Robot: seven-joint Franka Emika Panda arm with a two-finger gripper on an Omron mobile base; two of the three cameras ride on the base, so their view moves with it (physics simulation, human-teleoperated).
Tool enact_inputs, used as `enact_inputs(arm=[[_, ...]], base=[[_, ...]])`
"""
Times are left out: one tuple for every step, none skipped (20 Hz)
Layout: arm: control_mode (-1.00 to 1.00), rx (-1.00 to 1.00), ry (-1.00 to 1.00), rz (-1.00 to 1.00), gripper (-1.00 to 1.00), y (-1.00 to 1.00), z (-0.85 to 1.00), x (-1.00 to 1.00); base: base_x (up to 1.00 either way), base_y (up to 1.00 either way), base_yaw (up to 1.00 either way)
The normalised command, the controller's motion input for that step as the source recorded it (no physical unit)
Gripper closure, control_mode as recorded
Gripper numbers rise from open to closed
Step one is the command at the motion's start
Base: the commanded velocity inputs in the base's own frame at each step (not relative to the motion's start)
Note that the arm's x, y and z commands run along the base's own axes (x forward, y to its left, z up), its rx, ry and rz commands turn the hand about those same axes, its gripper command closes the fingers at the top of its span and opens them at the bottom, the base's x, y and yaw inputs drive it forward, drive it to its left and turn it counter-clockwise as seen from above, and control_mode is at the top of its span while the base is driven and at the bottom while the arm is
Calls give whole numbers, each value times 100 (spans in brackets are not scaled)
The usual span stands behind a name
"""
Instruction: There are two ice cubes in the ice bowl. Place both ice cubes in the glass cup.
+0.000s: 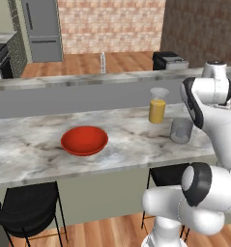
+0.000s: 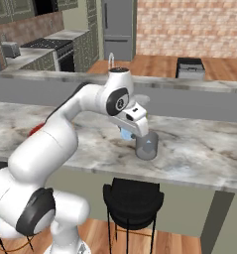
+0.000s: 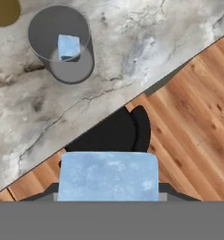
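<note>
My gripper (image 3: 108, 193) is shut on one pale-blue ice cube (image 3: 108, 174), which shows large between the fingers in the hand view. In the right base view the gripper (image 2: 128, 131) hangs with that cube (image 2: 124, 133) just left of the glass cup (image 2: 147, 145) and slightly above its rim. The clear cup (image 3: 62, 44) stands near the counter's front edge with the other ice cube (image 3: 68, 47) lying inside it. The red ice bowl (image 1: 84, 140) sits to the left on the marble counter, with no cube visible in it. My arm hides most of the bowl (image 2: 36, 130) in the right base view.
A taller glass with orange liquid (image 1: 157, 107) stands just behind the glass cup (image 1: 181, 130). A raised grey ledge (image 1: 88, 94) runs along the back of the counter. Black stools (image 2: 133, 197) stand under the front edge, above a wooden floor (image 3: 193, 112).
</note>
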Motion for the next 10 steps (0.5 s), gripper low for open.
enact_inputs(arm=[[-100, 9, 0, 5, 100, -53, 0, 15], [-100, 11, 0, 6, 100, -56, 0, 16], [-100, 11, 0, 5, 100, -51, 0, 19], [-100, 11, 0, 5, 100, -48, 0, 19], [-100, 9, 0, 4, 100, -42, 0, 19], [-100, 8, 0, 4, 100, -37, 0, 20], [-100, 6, 1, 5, 100, -36, 0, 22], [-100, 3, 0, 4, 100, -34, 0, 25], [-100, 1, 0, 2, 100, -35, 0, 29], [-100, 0, -2, 0, 100, -33, 0, 29]], base=[[0, 0, 0], [0, 0, 0], [0, 0, 0], [0, 0, 0], [0, 0, 0], [0, 0, 0], [0, 0, 0], [0, 0, 0], [0, 0, 0], [0, 0, 0]])
